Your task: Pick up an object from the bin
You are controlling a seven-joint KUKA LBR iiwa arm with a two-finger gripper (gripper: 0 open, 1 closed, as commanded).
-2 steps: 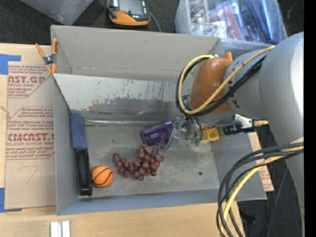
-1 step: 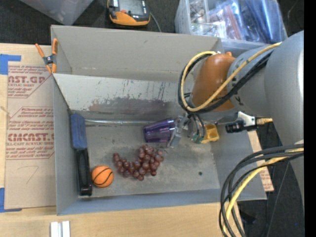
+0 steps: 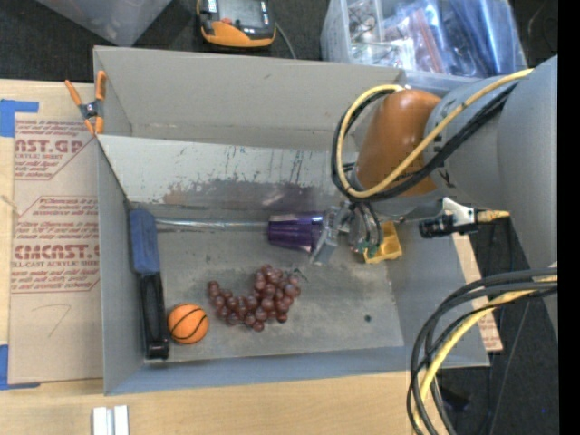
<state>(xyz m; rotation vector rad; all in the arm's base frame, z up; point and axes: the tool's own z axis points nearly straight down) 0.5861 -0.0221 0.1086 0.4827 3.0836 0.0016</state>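
My gripper point(image 3: 343, 243) hangs low over the middle right of the bin, open, with nothing between its fingers. One fingertip point(image 3: 320, 250) is right beside a purple cup point(image 3: 293, 232) that lies on its side to the left. A small yellow block point(image 3: 390, 245) lies just right of the other finger. A bunch of dark red grapes point(image 3: 258, 299) rests on the floor below and left of the gripper, apart from it.
A small orange basketball point(image 3: 188, 323) sits near the front left corner. Along the left wall lies a long brush point(image 3: 146, 275) with a blue head and a black handle. The arm with its orange cover and cables reaches in from the right.
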